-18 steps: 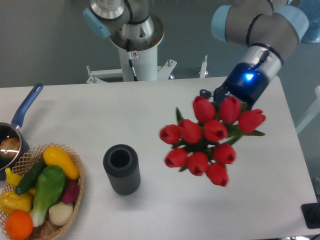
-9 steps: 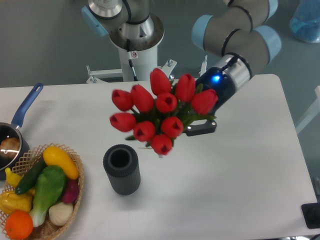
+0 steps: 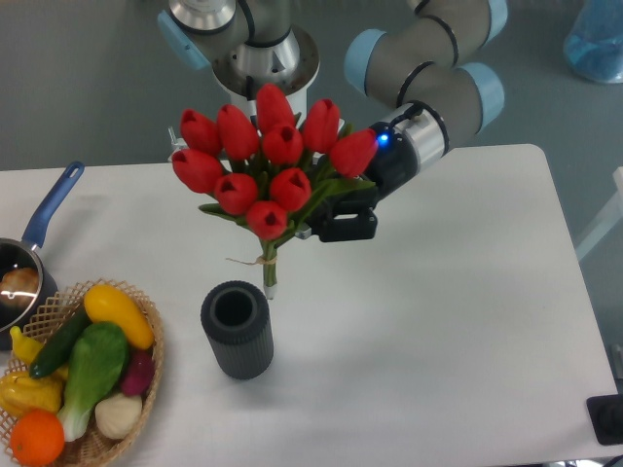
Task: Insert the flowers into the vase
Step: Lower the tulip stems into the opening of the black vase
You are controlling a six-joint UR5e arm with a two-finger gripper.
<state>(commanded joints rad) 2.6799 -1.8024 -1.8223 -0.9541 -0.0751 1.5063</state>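
One vase [image 3: 237, 329], mouth bare, below and left of gripper [image 3: 326, 219]. Flowers [image 3: 265, 165] clamped, stem ends hanging just above and right of vase mouth, apart from it. Fingertips hidden behind leaves.

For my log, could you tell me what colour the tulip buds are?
Red, on the tied bunch of tulips, clearest in the fixed camera view.
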